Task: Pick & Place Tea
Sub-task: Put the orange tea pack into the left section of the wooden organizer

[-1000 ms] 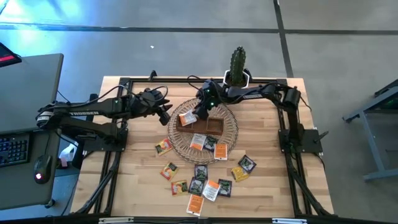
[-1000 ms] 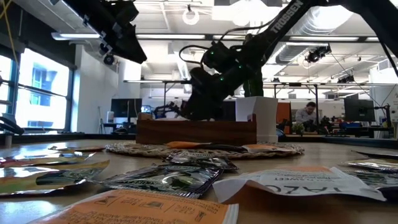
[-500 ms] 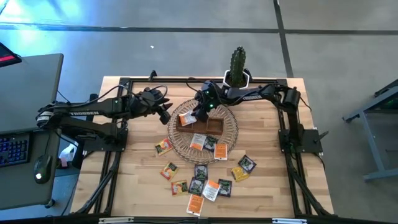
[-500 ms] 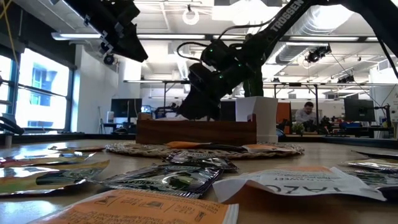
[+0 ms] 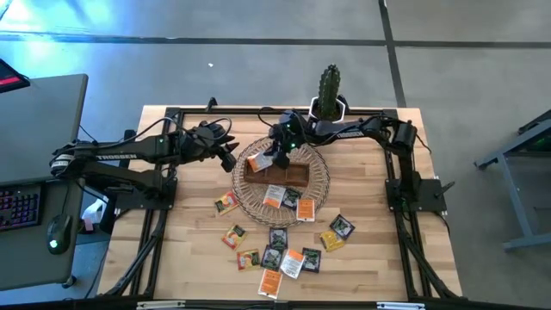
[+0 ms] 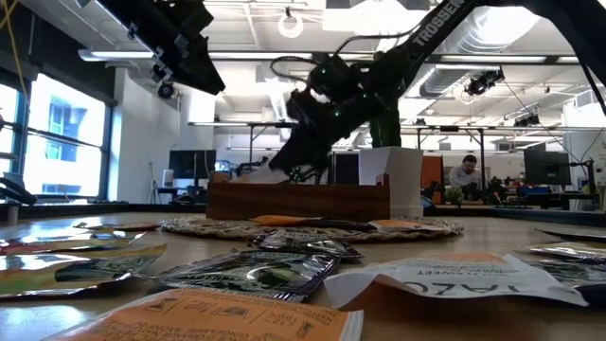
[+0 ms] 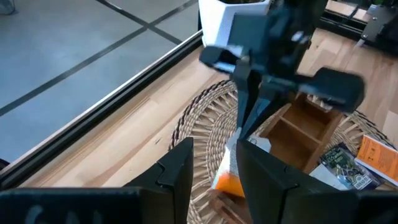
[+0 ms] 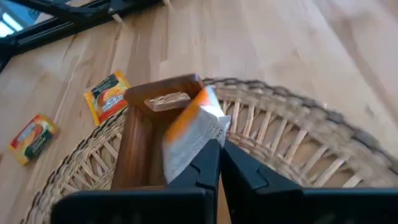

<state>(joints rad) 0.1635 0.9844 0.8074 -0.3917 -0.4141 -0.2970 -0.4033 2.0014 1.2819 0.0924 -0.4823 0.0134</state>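
Observation:
The tea lies as small square packets: several are loose on the table (image 5: pixel 275 250) and three are on the round wicker basket (image 5: pixel 320 185). A brown wooden box (image 5: pixel 288 175) stands on the basket. My right gripper (image 5: pixel 274 161) is over the box's left end, shut on an orange-and-white tea packet (image 8: pixel 189 134). That packet also shows in the left wrist view (image 7: pixel 231 171). My left gripper (image 5: pixel 230 157) hovers open just left of the basket, with nothing between its fingers (image 7: pixel 180 174). My right gripper pinches the orange-and-white packet by its white end (image 8: pixel 208 142) between its two fingers. The fingers slant down from the table's far right. The packet sticks out past the fingertips, tilted, with its orange end (image 7: pixel 227 180) lowest above the box's left end. Whether that end touches the box I cannot tell.
A cactus in a white pot (image 5: pixel 329 90) stands at the far edge behind the basket. One loose packet (image 5: pixel 226 202) lies left of the basket and others lie toward the near edge. Black frame rails (image 5: pixel 155 232) run along both table sides.
My right gripper has risen a little over the box's left end and rolled about its own axis. In the low view a pale packet now shows at its tips above the box wall. My left arm has kept still.

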